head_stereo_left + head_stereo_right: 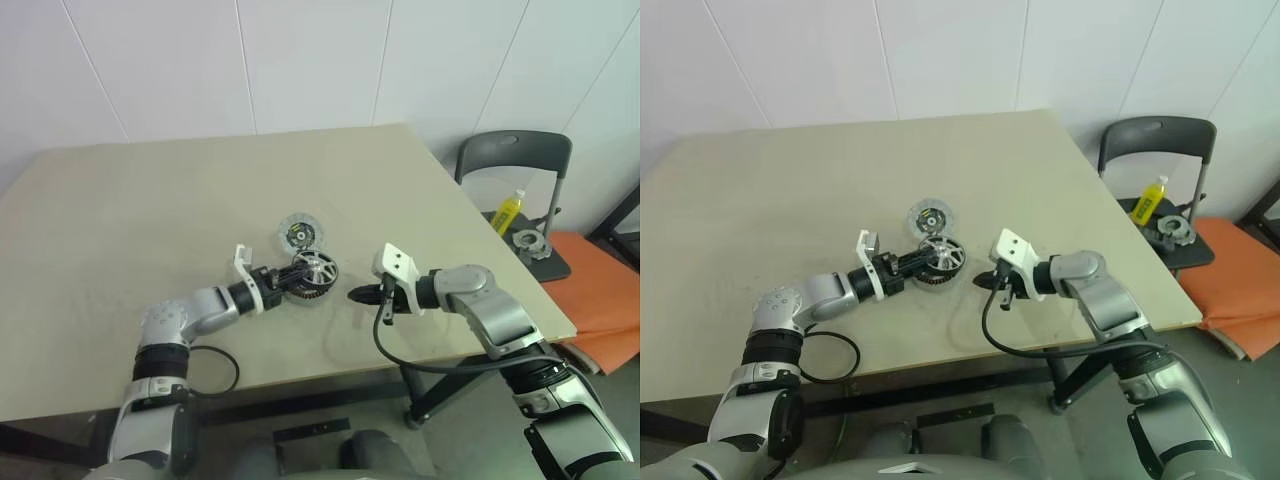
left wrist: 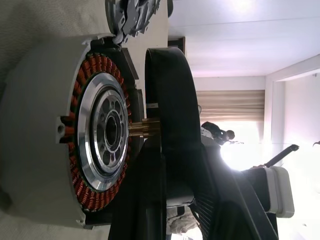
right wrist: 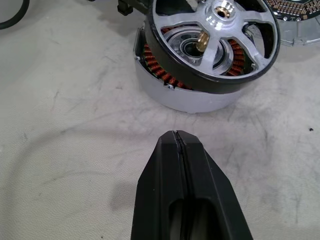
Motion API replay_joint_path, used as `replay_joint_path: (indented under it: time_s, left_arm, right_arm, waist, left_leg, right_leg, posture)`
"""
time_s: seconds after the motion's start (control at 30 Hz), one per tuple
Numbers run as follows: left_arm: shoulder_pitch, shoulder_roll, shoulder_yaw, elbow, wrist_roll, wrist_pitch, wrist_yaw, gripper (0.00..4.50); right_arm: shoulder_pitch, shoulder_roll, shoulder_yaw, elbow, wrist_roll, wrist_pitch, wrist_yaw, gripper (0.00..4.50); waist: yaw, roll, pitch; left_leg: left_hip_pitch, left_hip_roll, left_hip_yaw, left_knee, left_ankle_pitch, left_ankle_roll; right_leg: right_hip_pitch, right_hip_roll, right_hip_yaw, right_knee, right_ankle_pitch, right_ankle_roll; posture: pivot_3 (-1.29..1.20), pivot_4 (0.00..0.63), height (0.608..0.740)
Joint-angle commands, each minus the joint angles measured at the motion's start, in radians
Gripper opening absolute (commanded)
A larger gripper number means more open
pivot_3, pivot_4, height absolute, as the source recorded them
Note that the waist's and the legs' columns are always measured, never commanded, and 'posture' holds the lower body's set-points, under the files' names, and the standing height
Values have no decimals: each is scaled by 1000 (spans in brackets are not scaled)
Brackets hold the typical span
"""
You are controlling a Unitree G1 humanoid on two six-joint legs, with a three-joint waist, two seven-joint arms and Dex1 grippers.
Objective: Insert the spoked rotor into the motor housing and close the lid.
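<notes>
My left gripper is shut on the dark rim of the spoked rotor. The rotor hangs tilted just over the motor housing, its brass shaft pointing into the housing's centre. Copper windings show under the raised side, and the left wrist view shows a gap between the rotor rim and the housing. The lid lies flat on the table just behind them. Right of the housing, my right gripper is shut and holds nothing, a short way off, pointing toward it.
A black cable loop lies by my left arm near the table's front edge. Off the table's right corner stands a grey chair with a yellow bottle and a grey ring part. An orange seat lies beyond.
</notes>
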Motion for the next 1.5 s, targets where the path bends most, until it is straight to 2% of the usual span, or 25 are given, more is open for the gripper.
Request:
replay_joint_path:
  time_s: [0.03, 0.57, 1.5]
  left_arm:
    - [-8, 16, 45, -16, 17, 16, -23, 455]
    - [0, -13, 105, -15, 106, 49, -69, 455]
    - [-15, -59, 116, 26, 280, 84, -135, 455]
  right_arm:
    - [-8, 0, -30, -36, 15, -7, -5, 0]
    - [-14, 4, -28, -20, 11, -14, -8, 0]
    - [-5, 11, -27, -31, 13, -13, -26, 0]
  waist:
    - [0, 0, 0]
    - [0, 0, 0]
    - [1, 0, 0]
  left_leg:
    - [0, 0, 0, 0, 0, 0]
    - [0, 0, 0, 0, 0, 0]
    - [1, 0, 0, 1, 0, 0]
  right_leg:
    - [0, 0, 0, 0, 0, 0]
    - [0, 0, 0, 0, 0, 0]
    - [2, 0, 0, 0, 0, 1]
  posture:
    - [0, 0, 740]
    - [0, 0, 740]
    - [0, 0, 740]
